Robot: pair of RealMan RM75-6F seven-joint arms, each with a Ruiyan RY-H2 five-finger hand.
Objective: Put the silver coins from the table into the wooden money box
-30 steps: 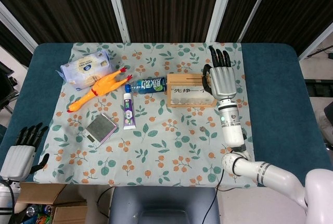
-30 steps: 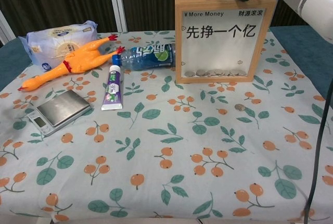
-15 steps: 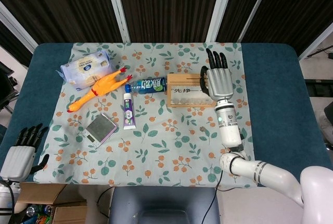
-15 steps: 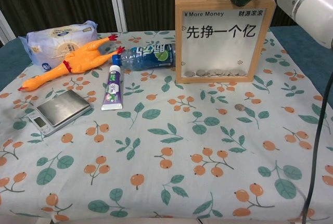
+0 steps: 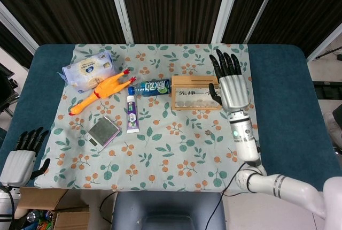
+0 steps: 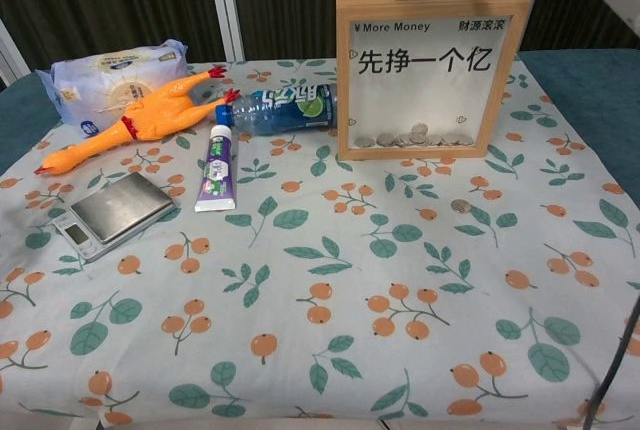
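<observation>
We see our right hand (image 5: pixel 233 84) hovering just right of the wooden money box (image 6: pixel 428 75), fingers spread, grasping nothing. One silver coin (image 6: pixel 460 206) lies near the box's front. Our left hand (image 5: pixel 21 154) hangs released, well apart.

Head view overhead, chest view low, near; shared tablecloth (image 5: pixel 160 150).

The right hand (image 5: pixel 233 85) covers the right end of the wooden money box (image 5: pixel 195 93) in the head view. The chest view's top edge crops it. The coin (image 6: pixel 460 206) on the cloth is too small to identify.
</observation>
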